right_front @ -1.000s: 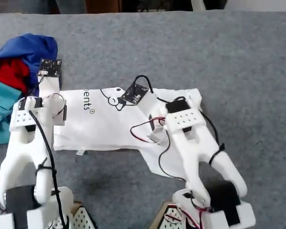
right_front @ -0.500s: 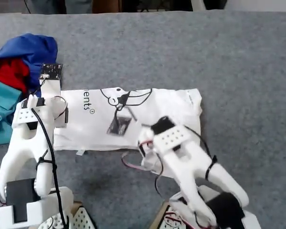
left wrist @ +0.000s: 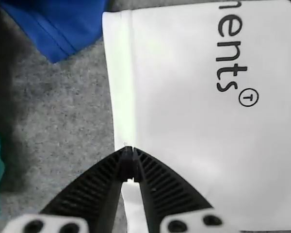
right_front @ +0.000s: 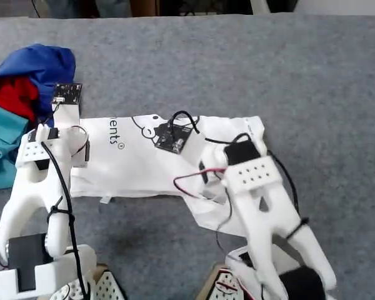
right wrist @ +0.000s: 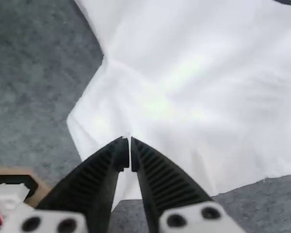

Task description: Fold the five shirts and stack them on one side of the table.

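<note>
Three crumpled shirts at the left edge of the grey table [right_front: 269,75]: blue shirt [right_front: 40,62], red shirt [right_front: 12,94] and teal shirt [right_front: 0,144], heaped and touching. Just right of them, the left gripper [left wrist: 128,158], jaws closed tip to tip at the hem of the white shirt [right_front: 137,169], not pinching it. Lies spread mostly flat across the middle, print up, with one sleeve poking toward the arm bases. Farther right, the right gripper [right wrist: 127,143], jaws drawn to a thin slit over that sleeve; cannot tell whether cloth is caught. Probably light, thin and limp: likely to sag, drag on the fuzzy cover and crease wherever pinched. Best taken at hems, corners or seams, both ends together, then lifted only slightly and laid over rather than pulled. Worth pinching a single layer, to avoid dragging the fold beneath along.
</note>
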{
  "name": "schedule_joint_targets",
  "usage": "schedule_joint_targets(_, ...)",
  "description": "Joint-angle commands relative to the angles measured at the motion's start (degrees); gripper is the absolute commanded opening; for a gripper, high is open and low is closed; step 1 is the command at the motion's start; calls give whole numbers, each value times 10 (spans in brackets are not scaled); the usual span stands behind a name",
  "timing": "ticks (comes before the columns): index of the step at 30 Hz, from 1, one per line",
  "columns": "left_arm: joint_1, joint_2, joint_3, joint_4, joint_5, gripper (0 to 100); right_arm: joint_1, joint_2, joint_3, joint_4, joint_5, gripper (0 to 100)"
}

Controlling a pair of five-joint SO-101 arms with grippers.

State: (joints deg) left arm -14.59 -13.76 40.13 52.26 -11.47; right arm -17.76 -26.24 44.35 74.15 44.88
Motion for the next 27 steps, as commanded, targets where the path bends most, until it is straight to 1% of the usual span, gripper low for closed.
schedule_joint_targets(1,5,-7,-8,-8,2,29,17,77,29,-77,1,14)
schedule_joint_targets(4,4,-7,-8,-8,2,29,3,124,48,-81,0,14)
schedule_joint_targets(8,1,-5,-8,-5,2,29,-24,126,78,-62,0,14)
schedule_joint_targets(18,5,-6,-8,-6,5,29,-25,124,86,-52,1,14)
schedule_joint_targets(19,5,-8,-8,-7,5,29,-24,112,72,-28,0,14)
schedule_joint_targets(21,1,-8,-21,3,5,29,-24,66,24,53,0,14)
schedule_joint_targets(22,-2,-8,-36,23,2,29,-19,36,-2,79,4,14)
schedule_joint_targets(24,-16,-3,-87,68,5,29,12,-22,-51,97,4,14)
schedule_joint_targets(27,-22,8,-141,86,5,29,68,-86,-128,105,4,14)
